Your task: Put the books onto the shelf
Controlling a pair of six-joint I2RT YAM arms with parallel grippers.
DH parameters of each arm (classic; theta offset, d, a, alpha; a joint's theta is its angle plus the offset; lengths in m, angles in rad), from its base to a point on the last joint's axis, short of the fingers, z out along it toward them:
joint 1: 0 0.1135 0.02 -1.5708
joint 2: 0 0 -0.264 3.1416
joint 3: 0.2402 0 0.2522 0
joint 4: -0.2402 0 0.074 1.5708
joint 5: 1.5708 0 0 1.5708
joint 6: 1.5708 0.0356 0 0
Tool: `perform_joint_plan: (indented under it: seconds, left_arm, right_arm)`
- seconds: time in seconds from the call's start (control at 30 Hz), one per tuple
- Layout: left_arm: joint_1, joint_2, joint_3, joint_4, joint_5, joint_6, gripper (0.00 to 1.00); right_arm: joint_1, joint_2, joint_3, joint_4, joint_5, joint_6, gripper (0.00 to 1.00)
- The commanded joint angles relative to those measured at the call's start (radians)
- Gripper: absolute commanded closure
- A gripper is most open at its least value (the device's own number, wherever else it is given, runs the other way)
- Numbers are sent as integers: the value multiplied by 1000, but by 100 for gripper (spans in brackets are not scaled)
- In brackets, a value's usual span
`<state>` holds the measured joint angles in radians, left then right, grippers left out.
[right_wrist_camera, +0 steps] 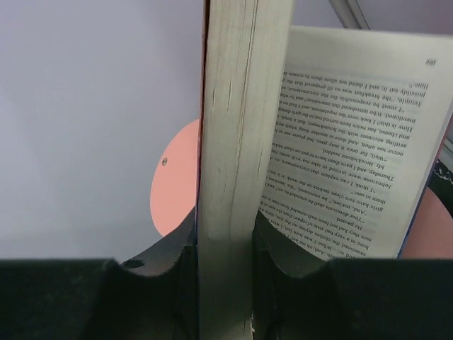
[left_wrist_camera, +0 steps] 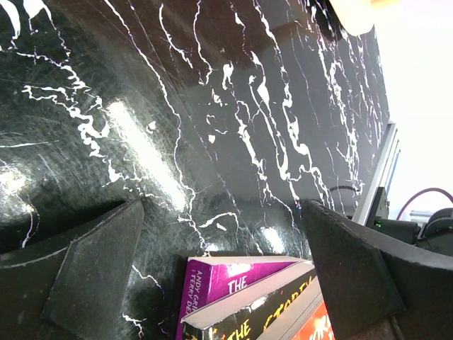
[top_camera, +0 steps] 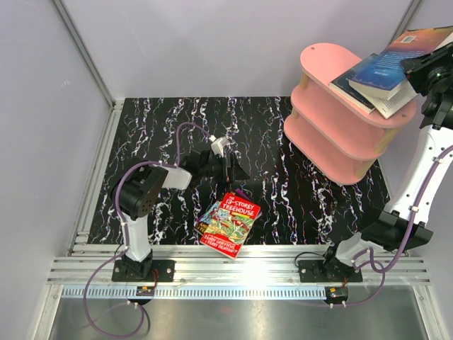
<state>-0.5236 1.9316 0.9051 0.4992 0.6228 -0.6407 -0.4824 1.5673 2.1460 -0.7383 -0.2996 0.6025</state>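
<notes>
The pink shelf (top_camera: 333, 134) stands at the back right. My right gripper (top_camera: 419, 71) (right_wrist_camera: 225, 248) is shut on the page block of a dark-blue book (top_camera: 396, 64) (right_wrist_camera: 237, 127), held tilted over the right end of the top board; a printed page (right_wrist_camera: 354, 156) hangs loose from it. Under it a dark-blue cover (top_camera: 352, 76) rests on the top board. A stack of Treehouse books (top_camera: 230, 223) lies near the front edge, red cover on top; the left wrist view shows its purple spine (left_wrist_camera: 226, 280) and a black cover (left_wrist_camera: 248, 322). My left gripper (top_camera: 228, 166) (left_wrist_camera: 221, 212) hovers open just beyond the stack, touching nothing.
The black marbled mat (top_camera: 283, 177) covers the table. Aluminium rails (top_camera: 233, 265) run along the front and left edges. Grey walls close in the back and both sides. The lower shelf boards (top_camera: 318, 159) show nothing on them from here.
</notes>
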Motion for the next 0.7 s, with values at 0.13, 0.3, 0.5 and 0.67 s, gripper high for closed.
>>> perform_joint_plan:
  seconds: [0.13,0.3,0.5,0.67]
  left_arm:
    - [-1,26,-35,10,15,6,1]
    - [-3,21,-41,24,20,1,1]
    - [-3,23,-51,30,15,1,1]
    - [-1,23,-52,32,12,1,1]
  right_arm:
    - [1,-38,-75,238,-82,71,100]
    - [1,-41,-181,304,-102,123,100]
    - [1,-39,-204,327,-110,145,100]
    - [1,-42,-210,298,-105,123,100]
